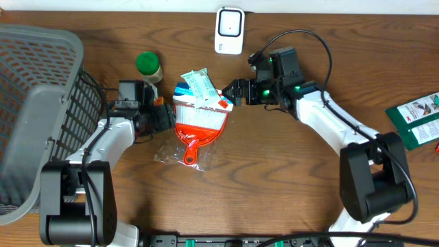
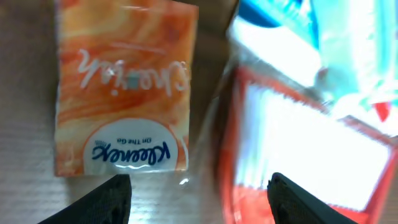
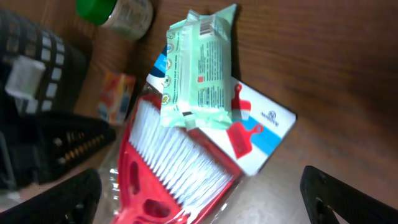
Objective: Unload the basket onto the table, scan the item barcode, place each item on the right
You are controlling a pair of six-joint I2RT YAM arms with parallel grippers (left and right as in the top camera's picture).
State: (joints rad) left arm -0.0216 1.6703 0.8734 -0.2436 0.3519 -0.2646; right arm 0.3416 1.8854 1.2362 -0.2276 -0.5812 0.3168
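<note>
A pale green wipes pack (image 1: pixel 198 85) lies on top of a red dustpan-and-brush set (image 1: pixel 199 127) in clear wrap, mid-table. In the right wrist view the wipes pack (image 3: pixel 199 68) shows its printed label and a barcode near its top end. The white scanner (image 1: pixel 229 31) stands at the table's back edge. My right gripper (image 1: pixel 228 92) (image 3: pixel 202 199) is open just right of the pack, with nothing between its fingers. My left gripper (image 1: pixel 167 118) (image 2: pixel 199 202) is open at the set's left side, over bare wood beside an orange tissue pack (image 2: pixel 121 93).
A grey mesh basket (image 1: pixel 34 103) fills the left side. A green-lidded jar (image 1: pixel 148 65) stands behind the left gripper. A green packaged item (image 1: pixel 418 118) lies at the far right edge.
</note>
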